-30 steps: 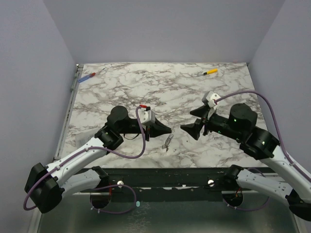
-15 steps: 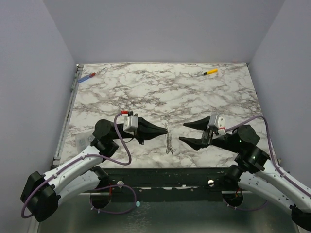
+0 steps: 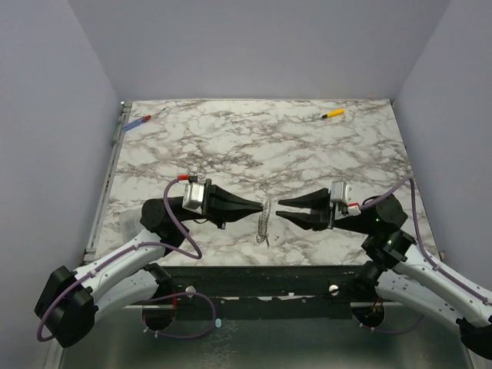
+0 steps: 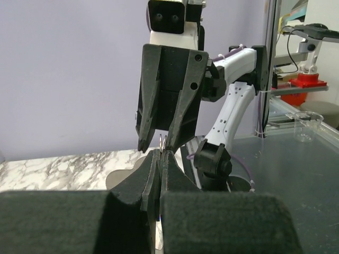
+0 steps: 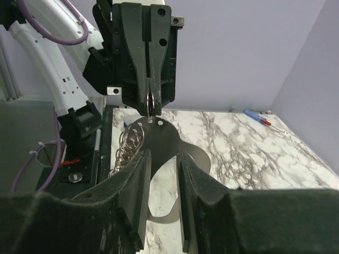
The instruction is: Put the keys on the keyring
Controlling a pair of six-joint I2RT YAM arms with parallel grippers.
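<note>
Above the table's (image 3: 346, 154) near edge, left gripper (image 3: 259, 206) pinches the keyring (image 5: 150, 101); right gripper (image 3: 278, 210) stands half-open beside it.

The top external camera sits above and behind the arm bases and looks down and forward over the whole marble table (image 3: 231, 146) from well back. Each wrist camera rides just behind its own fingers and looks along them at close range. The one on the left gripper (image 3: 258, 206) faces the right gripper (image 3: 280, 209), which looks straight back. All three views share the spot where the tips meet; the keyring (image 5: 150, 102) shows plainest in the right wrist view.
</note>
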